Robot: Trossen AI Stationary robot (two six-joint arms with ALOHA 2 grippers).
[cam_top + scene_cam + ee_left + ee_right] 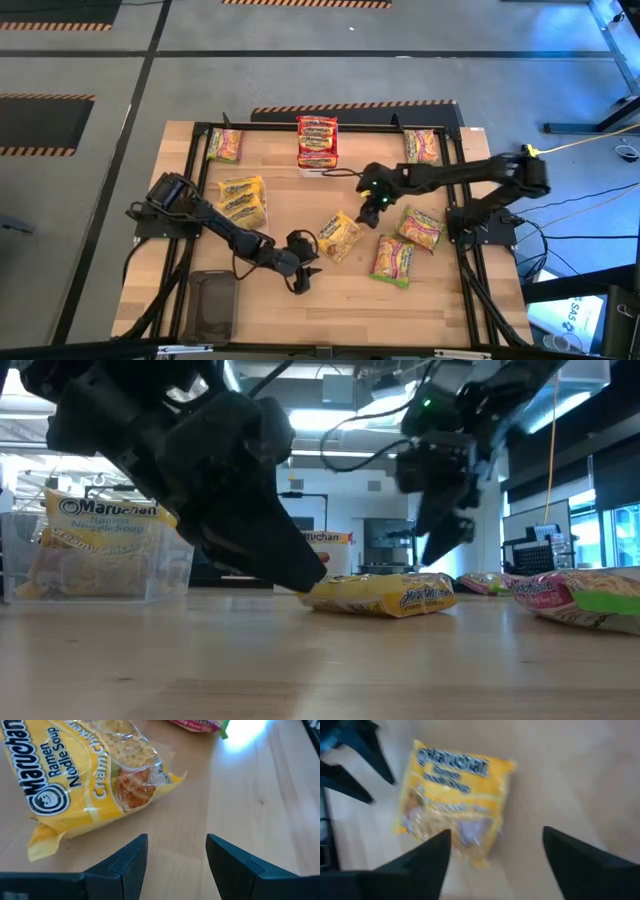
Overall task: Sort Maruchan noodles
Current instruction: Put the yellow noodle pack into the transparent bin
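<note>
- Sitting mid-bench, the yellow Maruchan Creamy Chicken packet (338,237) lies diagonally.
- Left hand (303,275), fingers spread, is just beside it, nearer.
- Right hand (372,207) hovers spread over its far side.

The dark left arm reaches from nine o'clock toward table centre, its two-finger left gripper (303,281) low at six o'clock, fingers (131,857) spread apart. The dark right arm stretches from three o'clock, right gripper (367,210) central, fingers (427,854) parted.
</note>
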